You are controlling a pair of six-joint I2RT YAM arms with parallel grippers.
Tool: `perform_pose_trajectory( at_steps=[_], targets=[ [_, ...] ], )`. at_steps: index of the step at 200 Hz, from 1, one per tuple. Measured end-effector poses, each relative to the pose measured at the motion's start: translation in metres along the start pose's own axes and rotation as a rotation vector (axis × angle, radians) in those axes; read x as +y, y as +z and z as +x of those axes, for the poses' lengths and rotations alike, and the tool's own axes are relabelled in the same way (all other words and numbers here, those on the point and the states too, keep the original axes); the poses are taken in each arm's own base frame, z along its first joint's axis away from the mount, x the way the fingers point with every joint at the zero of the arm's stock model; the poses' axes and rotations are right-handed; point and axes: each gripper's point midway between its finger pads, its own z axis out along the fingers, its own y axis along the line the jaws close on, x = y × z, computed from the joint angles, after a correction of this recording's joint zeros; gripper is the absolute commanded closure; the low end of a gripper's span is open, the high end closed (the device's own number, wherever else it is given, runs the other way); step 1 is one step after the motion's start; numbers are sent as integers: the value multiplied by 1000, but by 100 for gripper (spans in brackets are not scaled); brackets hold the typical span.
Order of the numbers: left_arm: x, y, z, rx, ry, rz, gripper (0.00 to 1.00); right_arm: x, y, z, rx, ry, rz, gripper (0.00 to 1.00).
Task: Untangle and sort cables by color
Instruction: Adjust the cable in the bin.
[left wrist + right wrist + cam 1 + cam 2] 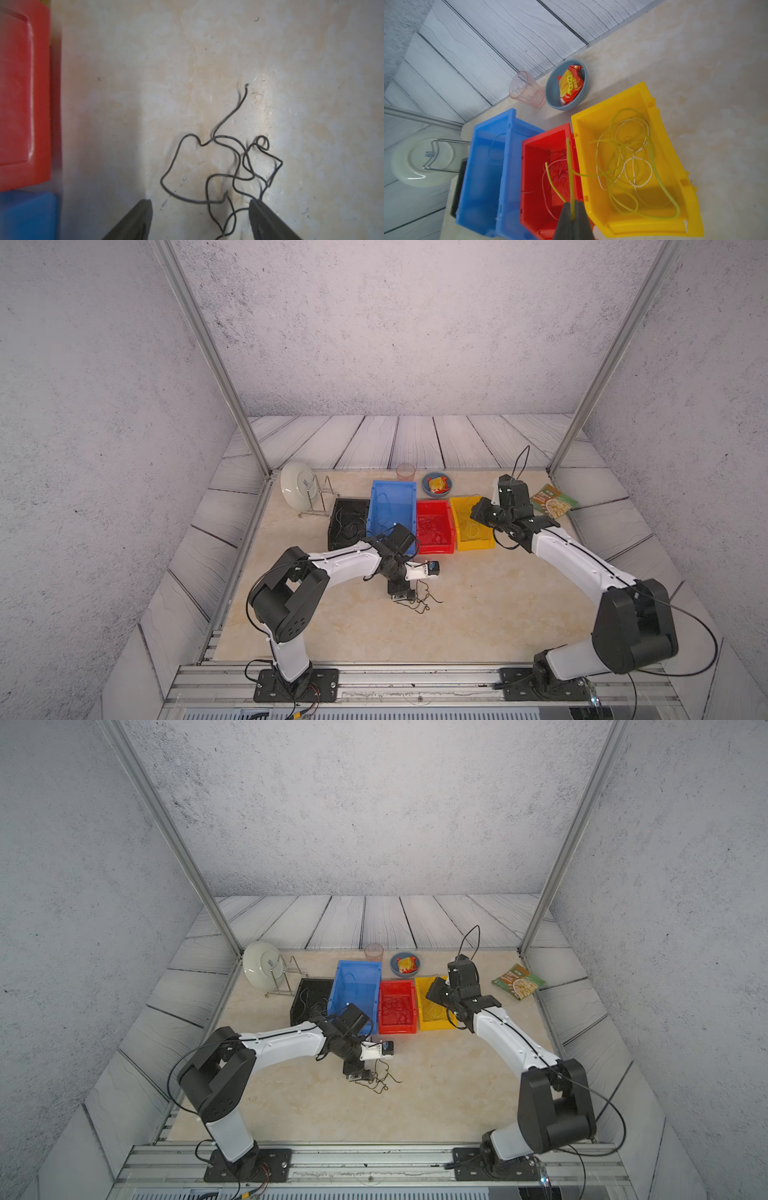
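The red bin stands in a row of four. The yellow bin is tight against it on the right arm's side, the blue bin is against its other side, and the black bin is one place further along. Over the red bin's wall, where it meets the yellow one, the right gripper has its jaws pressed together on a yellow cable. The strand pokes out from the fingertips above the red bin, and a length of it runs across the shared wall into the yellow bin. There it lies among loose loops of yellow cables and a few pale strands. Thin red cables cover the red bin's floor, a single blue cable curls in the blue bin, and black cables lie in the black bin. In front of the red bin, toward the arm bases, a dark cable sprawls in a knotty tangle on the bare table. The left gripper is lowered over the tangle with its jaws spread wide, one finger on either side of a few strands, pinching nothing. Behind the red bin, by the back edge, stand a grey-blue bowl holding a snack packet and a clear cup.
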Motion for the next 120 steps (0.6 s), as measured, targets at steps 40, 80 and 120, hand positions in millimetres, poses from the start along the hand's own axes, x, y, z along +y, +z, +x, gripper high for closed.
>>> perform_pose_trajectory(
  at_steps=[40,80,120],
  targets=[
    [-6,9,1,32,21,10,72,-22,46,11,95,-44,78,100],
    [-9,9,2,35,43,23,100,-49,51,27,133,-78,167,100],
    [-14,7,6,51,52,44,100,-62,64,42,188,-109,196,91]
  ],
)
